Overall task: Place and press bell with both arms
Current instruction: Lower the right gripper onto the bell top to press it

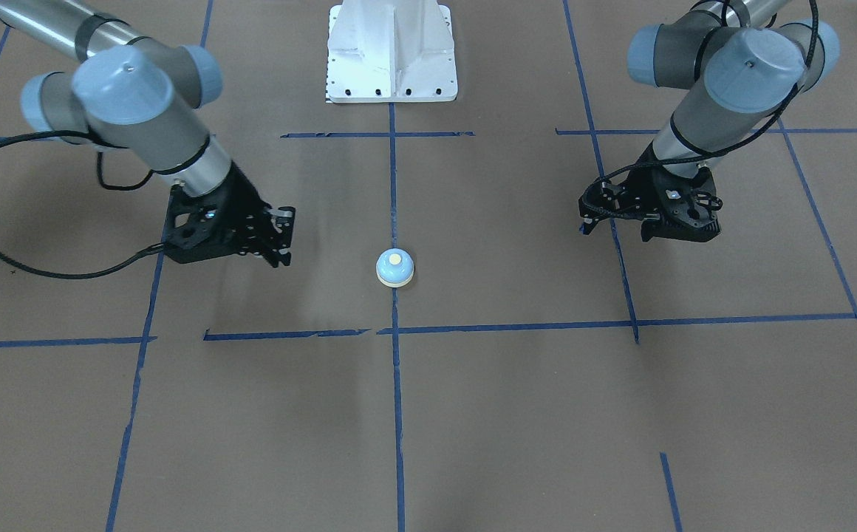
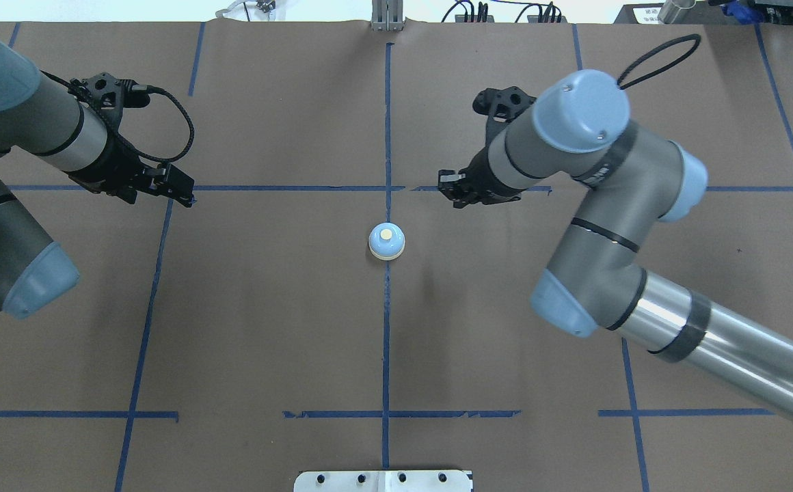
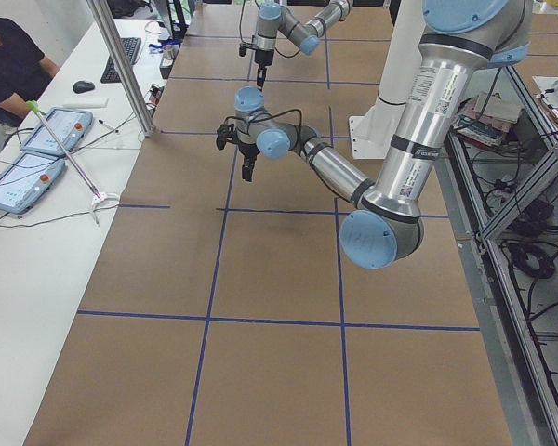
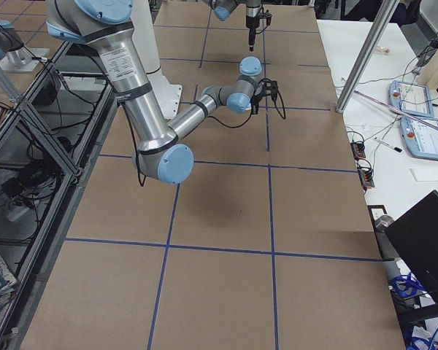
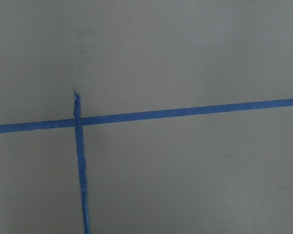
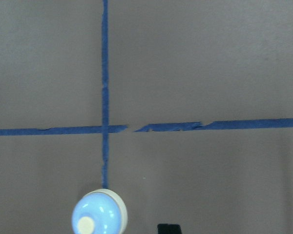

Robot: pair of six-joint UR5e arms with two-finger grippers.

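Bell (image 2: 387, 241): upright at mid-tabletop on the centre tape line (image 2: 386, 342), nothing touching it.
Right gripper (image 2: 454, 189): fingers nearly shut, empty, near the bell toward the right end.
Left gripper (image 2: 179, 188): empty, well apart toward the left end; fully open.

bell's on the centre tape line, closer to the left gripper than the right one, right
Not quite: the bell is on the centre tape line, but closer to the right gripper than the left gripper, as the overhead exterior view shows.
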